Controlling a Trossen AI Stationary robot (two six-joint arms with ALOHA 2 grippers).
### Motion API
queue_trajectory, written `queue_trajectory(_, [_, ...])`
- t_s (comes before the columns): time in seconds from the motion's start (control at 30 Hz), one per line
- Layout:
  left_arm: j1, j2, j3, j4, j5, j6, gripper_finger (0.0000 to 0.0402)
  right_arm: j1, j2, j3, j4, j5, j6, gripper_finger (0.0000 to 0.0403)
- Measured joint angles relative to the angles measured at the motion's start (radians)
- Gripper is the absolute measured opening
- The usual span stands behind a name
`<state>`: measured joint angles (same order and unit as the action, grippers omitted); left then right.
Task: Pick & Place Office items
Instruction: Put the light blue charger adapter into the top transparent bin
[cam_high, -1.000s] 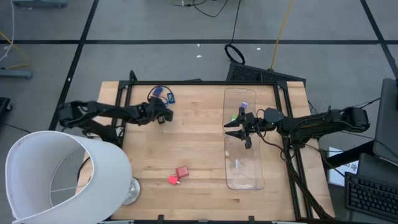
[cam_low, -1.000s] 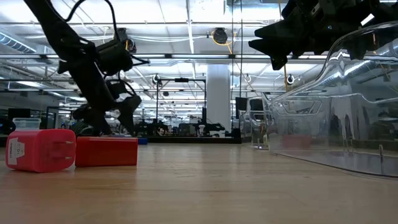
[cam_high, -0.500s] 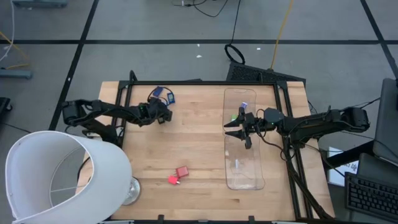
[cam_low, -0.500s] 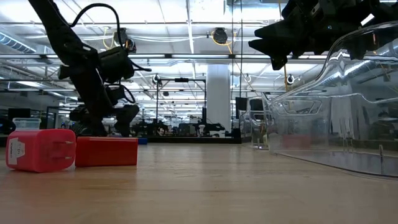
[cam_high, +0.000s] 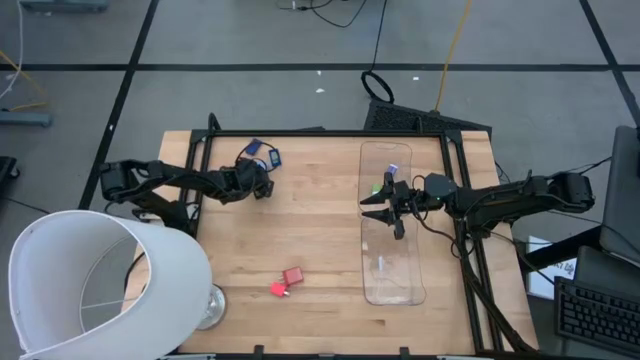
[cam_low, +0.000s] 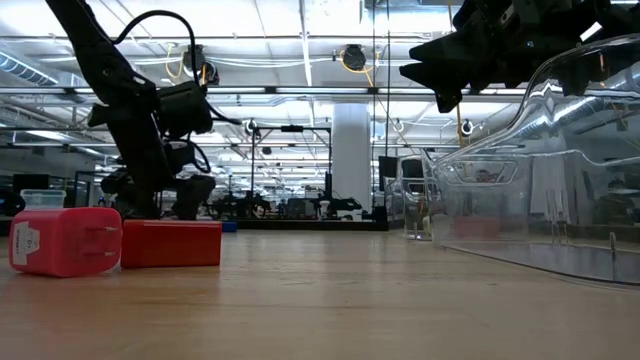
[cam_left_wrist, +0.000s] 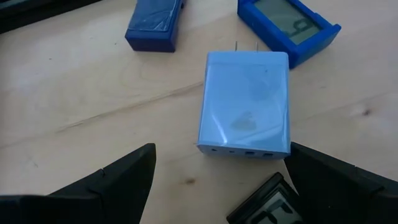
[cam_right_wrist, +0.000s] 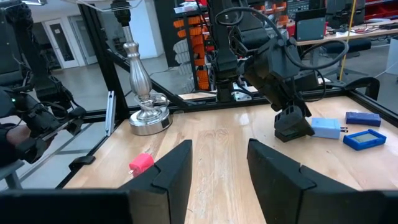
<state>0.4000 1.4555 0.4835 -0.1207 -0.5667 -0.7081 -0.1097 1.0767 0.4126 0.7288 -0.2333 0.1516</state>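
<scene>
My left gripper is open and low over the table's far-left part. Its fingers stand on either side of a light blue charger block, lying flat with its prongs pointing away. Beyond the block lie a dark blue block and a blue piece with a display; a dark piece shows by one finger. Two red pieces lie near the table's near edge. My right gripper hangs open above the clear tray.
A big white lampshade and its silver lamp base fill the near-left corner. The clear tray holds a few small pieces at its far end. Bare wood lies between the blue pieces, the red pieces and the tray.
My left gripper has come down closer to the table and shifted a little toward the table's left edge, over the blue pieces. My right gripper and the pieces have kept still.
</scene>
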Motion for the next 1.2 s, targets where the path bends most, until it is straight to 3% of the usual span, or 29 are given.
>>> queue_trajectory(0.87, [0.0, -0.001, 0.0, 0.044, 0.033, 0.049, 0.0351, 0.0, 0.0, 0.0, 0.0, 0.0, 0.0, 0.0144])
queue_trajectory(1.2, [0.0, -0.001, 0.0, 0.054, -0.007, 0.05, 0.0351, 0.0, 0.0, 0.0, 0.0, 0.0, 0.0, 0.0144])
